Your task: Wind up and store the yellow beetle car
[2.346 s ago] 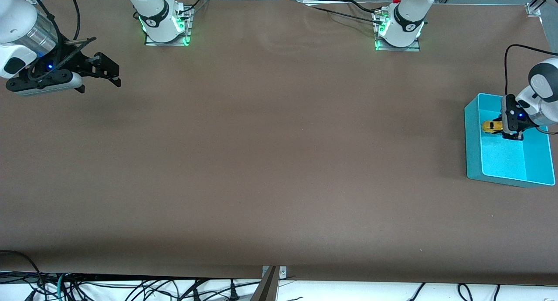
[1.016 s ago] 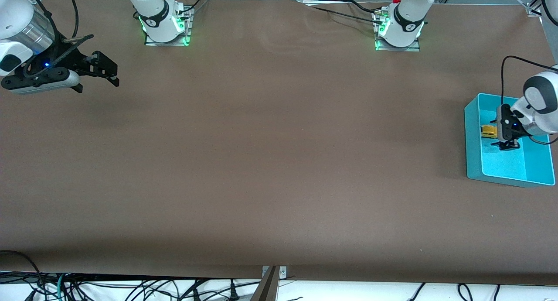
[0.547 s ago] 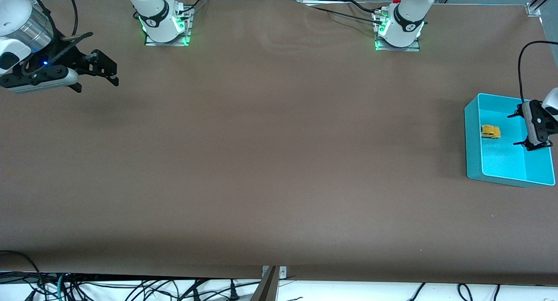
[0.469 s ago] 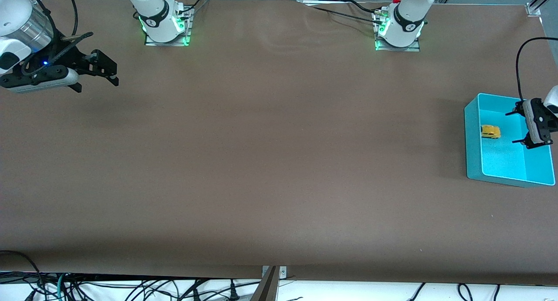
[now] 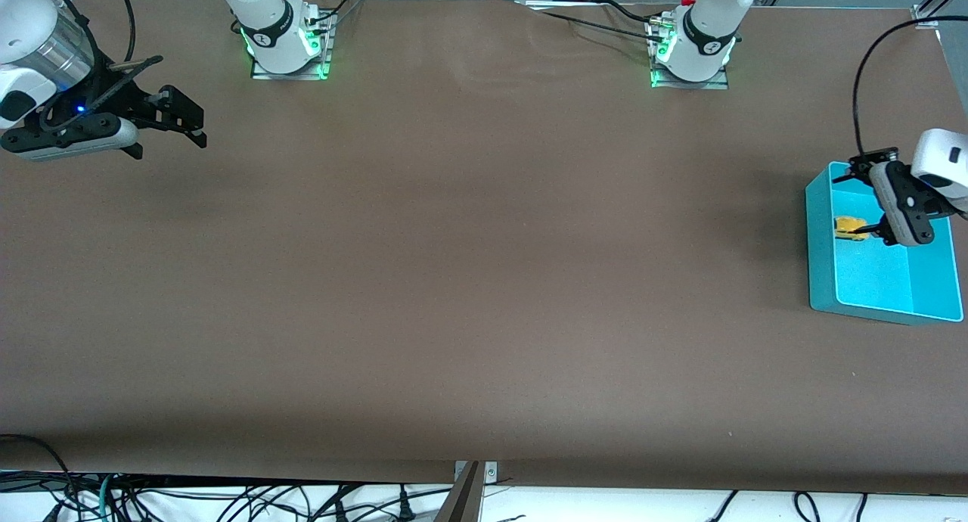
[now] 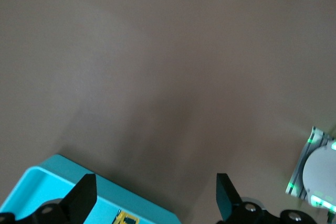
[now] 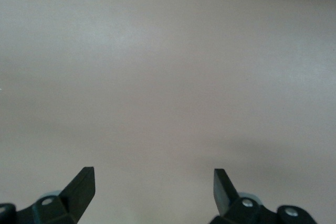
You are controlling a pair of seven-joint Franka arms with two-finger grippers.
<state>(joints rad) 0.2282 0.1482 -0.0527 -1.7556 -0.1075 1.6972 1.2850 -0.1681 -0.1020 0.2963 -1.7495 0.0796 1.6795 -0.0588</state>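
The yellow beetle car (image 5: 850, 227) lies on the floor of a teal bin (image 5: 819, 242) at the left arm's end of the table. My left gripper (image 5: 858, 204) is open and empty, up in the air over the bin's end nearest the robots, apart from the car. In the left wrist view the bin's corner (image 6: 58, 179) and a bit of the car (image 6: 124, 217) show between the open fingers (image 6: 84, 195). My right gripper (image 5: 170, 144) is open and empty and waits over bare table at the right arm's end; the right wrist view shows only tabletop past its fingers (image 7: 81, 184).
The two arm bases (image 5: 287, 45) (image 5: 692, 53) stand along the table's edge farthest from the front camera. The left arm's base also shows in the left wrist view (image 6: 317, 177). Cables hang below the table's near edge.
My left gripper let go of the car, which now lies in the bin. It opened, rose and swung over the bin. The right arm barely moved.
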